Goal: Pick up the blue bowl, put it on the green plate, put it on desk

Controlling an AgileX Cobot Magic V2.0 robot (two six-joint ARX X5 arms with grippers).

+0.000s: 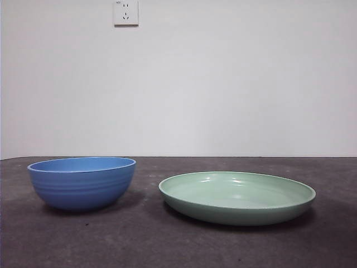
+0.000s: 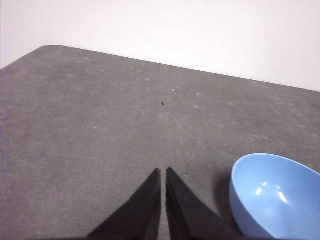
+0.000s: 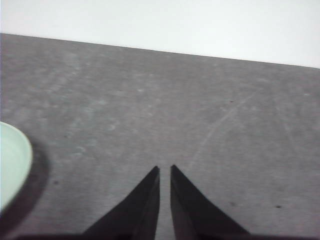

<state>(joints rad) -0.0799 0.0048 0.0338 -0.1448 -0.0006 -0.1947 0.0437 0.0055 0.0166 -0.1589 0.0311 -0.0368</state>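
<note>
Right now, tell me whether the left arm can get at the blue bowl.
Probably yes. The blue bowl sits on the desk just beside the left gripper, nothing between them. The jaws are nearly shut, so they must open first.

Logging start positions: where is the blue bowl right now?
In the front view the blue bowl sits on the desk at the left, beside but apart from the green plate.

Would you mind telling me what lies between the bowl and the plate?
Nothing: in the front view, only bare desk separates the bowl from the plate.
</note>
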